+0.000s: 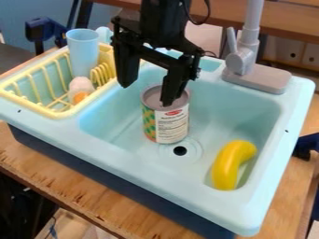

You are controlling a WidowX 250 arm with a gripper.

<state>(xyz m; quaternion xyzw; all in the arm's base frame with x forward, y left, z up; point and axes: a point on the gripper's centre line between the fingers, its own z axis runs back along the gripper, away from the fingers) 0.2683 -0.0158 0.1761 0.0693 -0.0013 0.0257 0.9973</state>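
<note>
Wooden tabletop (37,163) supports a pale-blue plastic toy sink (156,183), whose flat floor lets a labelled cylindrical metal can (167,122) stand upright beneath the black two-finger gripper (146,94), fingers spread, holding nothing

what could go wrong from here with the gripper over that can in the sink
The open gripper has one finger in front of the can's top, so coming straight down might hit the can rather than straddle it.

A sideways nudge could tip the can, which stands upright by the drain hole, and it might roll into the yellow banana.
</note>
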